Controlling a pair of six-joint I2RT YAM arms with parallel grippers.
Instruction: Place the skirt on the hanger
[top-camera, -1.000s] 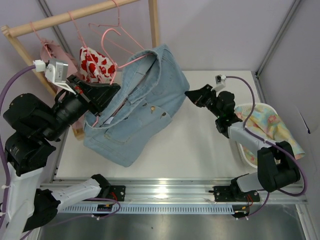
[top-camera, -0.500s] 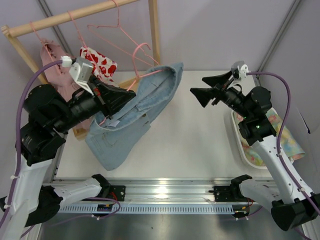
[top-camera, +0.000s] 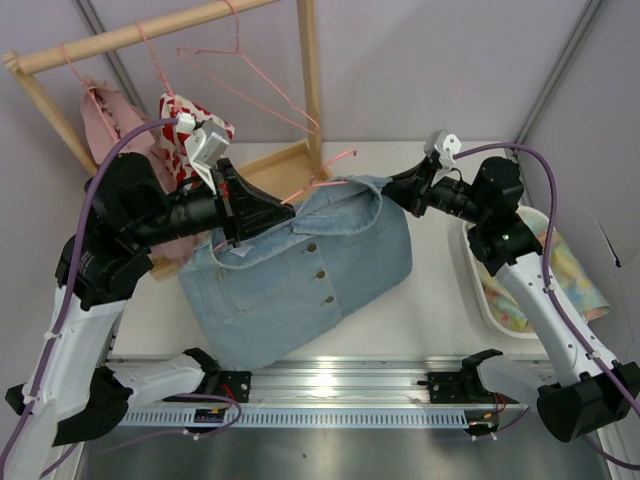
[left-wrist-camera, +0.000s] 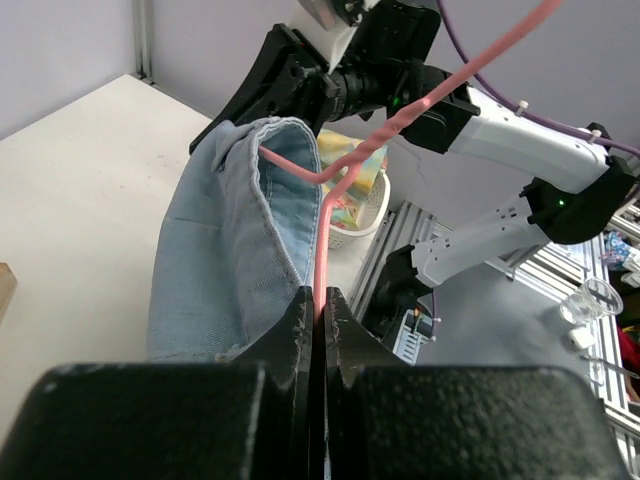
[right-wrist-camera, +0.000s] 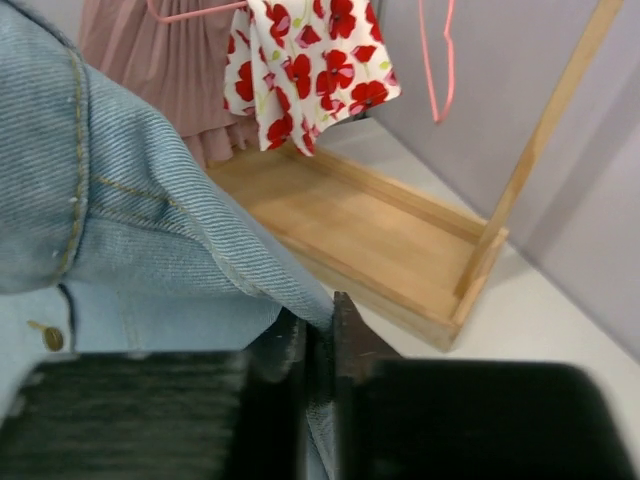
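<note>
Above the white worktop (top-camera: 440, 300), the skirt (top-camera: 300, 270) hung stretched sideways. The left claw (left-wrist-camera: 320, 300) was clamped on the hanger (left-wrist-camera: 323, 240), and the right claw (right-wrist-camera: 318, 320) pinched the waistband's opposite end.

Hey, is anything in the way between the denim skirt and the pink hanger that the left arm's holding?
Nothing visible does. The hanger, clamped in the left gripper, already has one arm inside the waistband of the skirt, and the right gripper pinches that waistband's edge.

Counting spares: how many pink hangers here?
4 hangers: one in the skirt, in the left gripper; one empty on the rack; one each carrying the pink dress and red-flowered garment. More may be hidden.
</note>
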